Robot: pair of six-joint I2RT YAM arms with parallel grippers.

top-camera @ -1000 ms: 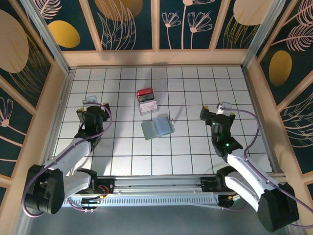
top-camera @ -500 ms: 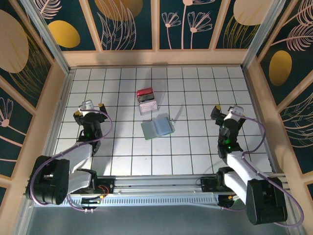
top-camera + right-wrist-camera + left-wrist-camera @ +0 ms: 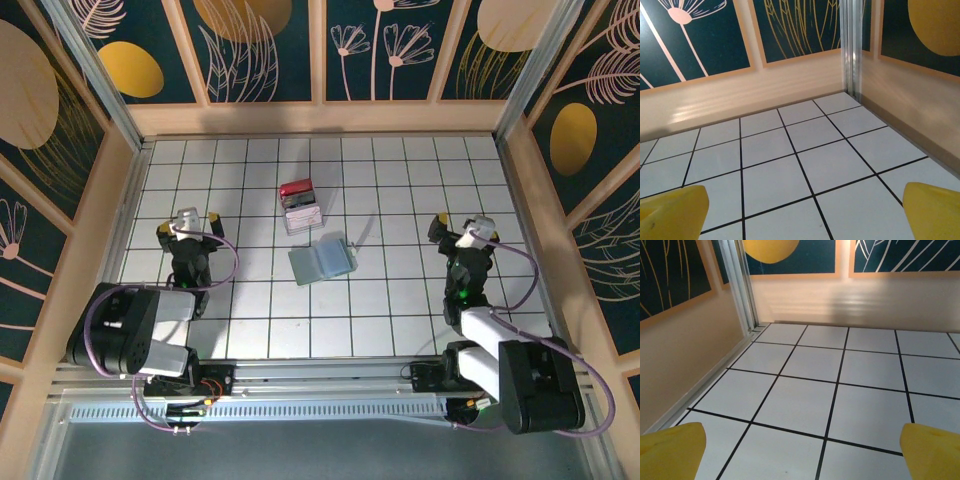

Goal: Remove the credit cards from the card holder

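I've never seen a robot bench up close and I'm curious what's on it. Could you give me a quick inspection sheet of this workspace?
Surface: white tiled table with black grid lines.
Job's things: card holder lies open mid-table; cards too small to tell.
Clutter: red-topped block just beyond the holder.
Grippers: left gripper and right gripper both open, holding nothing, each well off to one side of the holder.
Cables: purple cables loop along both arms, away from the holder.
Surroundings: walls of dark panels with plant drawings in pale wood frames.

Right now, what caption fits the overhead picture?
Left gripper and right gripper, both open, flank the unfolded card holder on the tiled table.
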